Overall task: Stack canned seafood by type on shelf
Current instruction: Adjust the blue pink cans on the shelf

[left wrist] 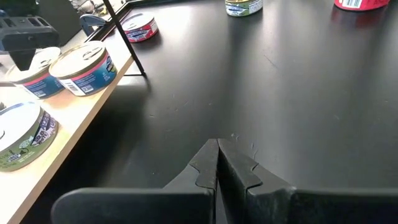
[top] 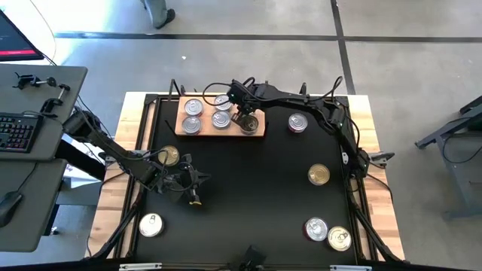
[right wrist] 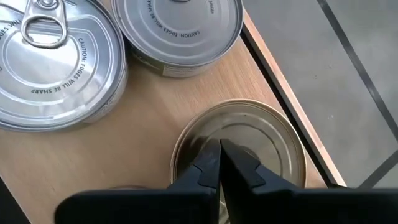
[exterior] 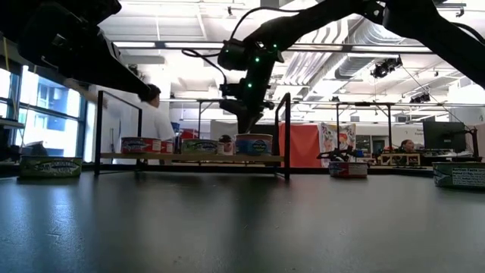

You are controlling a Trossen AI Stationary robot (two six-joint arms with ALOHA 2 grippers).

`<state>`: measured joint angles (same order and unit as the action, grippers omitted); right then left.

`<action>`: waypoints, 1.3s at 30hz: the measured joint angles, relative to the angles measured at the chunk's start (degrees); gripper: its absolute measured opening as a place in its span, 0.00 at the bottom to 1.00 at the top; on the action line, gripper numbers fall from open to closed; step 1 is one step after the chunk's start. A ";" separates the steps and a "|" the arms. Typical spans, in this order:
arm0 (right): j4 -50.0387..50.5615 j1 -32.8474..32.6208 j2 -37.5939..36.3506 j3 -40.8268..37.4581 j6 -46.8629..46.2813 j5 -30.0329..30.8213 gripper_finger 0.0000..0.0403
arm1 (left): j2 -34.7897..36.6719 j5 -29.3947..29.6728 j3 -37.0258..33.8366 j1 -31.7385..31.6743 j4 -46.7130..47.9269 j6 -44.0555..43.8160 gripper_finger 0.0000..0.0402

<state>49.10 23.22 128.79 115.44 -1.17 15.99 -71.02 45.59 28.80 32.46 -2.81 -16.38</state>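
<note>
The shelf (top: 221, 129) is a light wooden slab at the mat's far edge. It carries several silver-lidded cans (top: 221, 119) (right wrist: 50, 56) and a gold-lidded can (right wrist: 249, 140) at its right end. My right gripper (top: 247, 118) (right wrist: 219, 149) is shut and points down right over that gold lid; in the low view the right gripper (exterior: 246, 127) stands just above the can (exterior: 254, 144). My left gripper (top: 190, 183) (left wrist: 217, 149) is shut and sits low over the black mat near the left side, touching nothing. A gold can (top: 169, 156) lies beside the left arm. My right gripper has its shut fingertips (right wrist: 211, 155) at the middle of the gold can's lid (right wrist: 261, 134), coming from above and pointing down. I cannot tell whether they touch the lid. The can sits flat on the shelf's right end.
Loose cans lie on the mat (top: 248, 196): a reddish one (top: 299, 122) right of the shelf, a gold one (top: 318, 175), a silver and gold pair (top: 327, 233) at the near right, and a silver one (top: 151, 224) at the near left. A thin black frame (exterior: 288, 136) stands around the shelf.
</note>
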 joint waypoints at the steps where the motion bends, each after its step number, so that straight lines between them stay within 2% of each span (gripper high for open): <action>1: -0.06 0.00 0.00 0.00 -0.34 0.02 0.00 | 0.00 0.01 0.00 0.01 0.00 0.00 0.00; 17: 1.11 2.54 1.23 0.04 -1.28 0.18 0.00 | 0.00 0.00 0.00 -0.01 0.00 -0.06 0.00; 19: 0.84 2.64 1.76 0.17 -0.92 1.13 0.00 | 0.00 -0.01 0.00 0.00 0.00 -0.04 0.00; 23: 0.31 2.49 2.36 0.19 -1.60 7.76 0.00 | 0.00 -0.01 -0.02 0.01 0.14 -0.06 0.00; 27: 0.84 2.36 2.23 0.04 -1.62 11.66 0.00 | 0.00 -0.01 -0.02 0.00 0.08 -0.07 0.00; 33: 0.07 2.03 1.62 0.65 -1.45 12.65 0.00 | 0.00 -0.02 -0.02 0.01 0.22 -0.55 0.00; 39: 0.53 -0.18 1.51 6.72 2.06 12.97 0.00 | 0.00 -0.01 -0.02 0.01 0.37 -0.57 0.00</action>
<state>49.62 23.04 130.30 122.16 0.90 28.96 -71.02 45.58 28.77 32.47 -2.44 -16.95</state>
